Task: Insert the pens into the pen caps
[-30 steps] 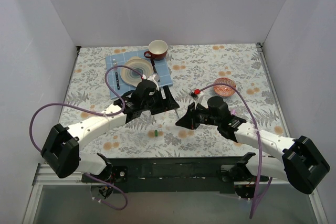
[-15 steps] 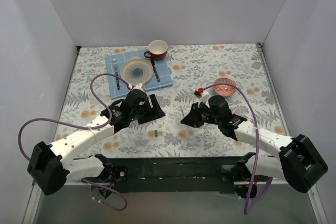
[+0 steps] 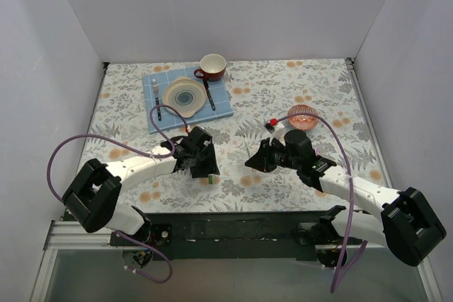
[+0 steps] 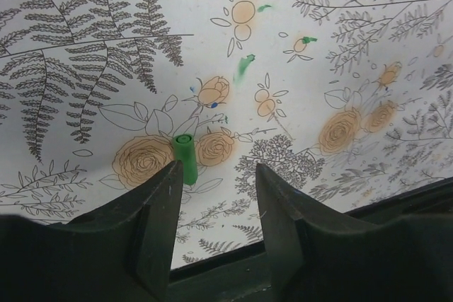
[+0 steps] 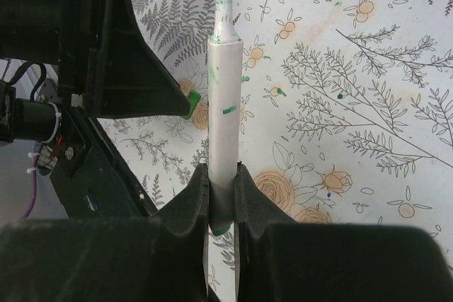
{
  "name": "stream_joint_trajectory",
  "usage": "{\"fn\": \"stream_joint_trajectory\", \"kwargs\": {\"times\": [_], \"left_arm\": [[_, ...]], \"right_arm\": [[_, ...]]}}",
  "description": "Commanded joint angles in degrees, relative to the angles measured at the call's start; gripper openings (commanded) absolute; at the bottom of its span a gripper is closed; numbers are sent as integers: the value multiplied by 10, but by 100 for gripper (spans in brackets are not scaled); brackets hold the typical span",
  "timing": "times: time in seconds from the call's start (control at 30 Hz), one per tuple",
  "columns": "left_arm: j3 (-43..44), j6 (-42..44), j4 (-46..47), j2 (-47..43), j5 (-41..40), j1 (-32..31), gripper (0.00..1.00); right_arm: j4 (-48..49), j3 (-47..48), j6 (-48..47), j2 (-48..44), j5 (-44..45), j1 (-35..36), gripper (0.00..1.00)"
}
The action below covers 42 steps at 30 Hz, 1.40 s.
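Observation:
A dark green pen cap (image 4: 185,158) lies on the flowered cloth, just past the tip of the left-hand finger (image 4: 159,210) of my left gripper (image 4: 217,172). That gripper is open, with only cloth between its fingers. In the top view the cap (image 3: 210,180) sits right at the left gripper (image 3: 207,172), near the table's front edge. My right gripper (image 5: 223,175) is shut on a white pen (image 5: 225,97) with a green tip, which points toward the back of the table. In the top view the right gripper (image 3: 253,160) hovers to the right of the cap.
A blue placemat (image 3: 152,81) at the back left carries a plate (image 3: 184,95), a fork (image 3: 156,101) and a knife (image 3: 209,95). A red mug (image 3: 211,66) stands behind it. A pink bowl (image 3: 303,117) sits behind the right arm. Green ink marks (image 4: 244,66) dot the cloth.
My left gripper has moved from beside the placemat toward the front edge, down to the green cap, and its jaws have narrowed. The right gripper has held the pen almost in place.

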Motion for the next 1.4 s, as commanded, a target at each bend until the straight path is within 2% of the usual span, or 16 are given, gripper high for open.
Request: {"fn": "stream_joint_trajectory", "kwargs": {"times": [0.0,0.4,0.63,0.9,1.37], "left_arm": [[13,17,-11,18,1,-1,43],[48,39,-76,66,-49,-1,41],[73,61,-89,99,-39,-1,39],[67,66,-99,99,-19,-2,36],[92,62,-149,144,-65,-31,34]], "right_arm": [[17,-15,1,-19,6,-1,1],[9,-29,-8,-48,21,-2,1],[8,-28,-9,-54,20,-2,1],[11,-29,-8,-52,20,-2,1],[15,-27,-8,-46,14,-1,1]]}}
